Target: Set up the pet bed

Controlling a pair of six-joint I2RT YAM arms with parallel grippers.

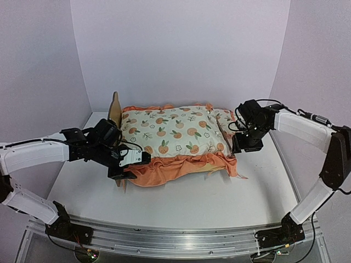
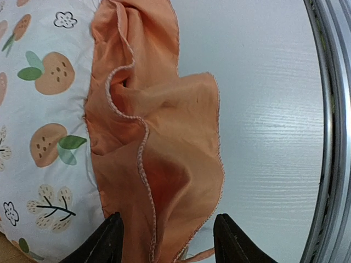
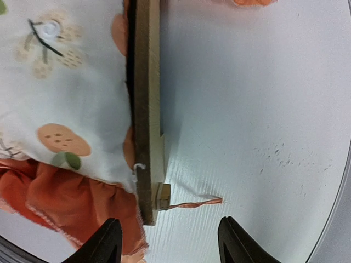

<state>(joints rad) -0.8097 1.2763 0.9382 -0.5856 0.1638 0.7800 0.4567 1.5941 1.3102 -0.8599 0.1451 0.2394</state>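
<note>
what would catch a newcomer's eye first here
The big fruit-print cushion with its orange ruffle dominates the middle of the white table. It lies on the plywood pet bed, of which mostly the end board standing up on the left shows. The left hand hangs open over the ruffle at the near left corner, and the right hand is open beside the bed's right end.

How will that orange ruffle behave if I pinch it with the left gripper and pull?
Probably floppy: the orange ruffle hangs in loose folds over the bed's front edge, so it should stretch out before anything follows. It looks thin and light. Being joined to the cushion, a pull would likely drag that too.
</note>
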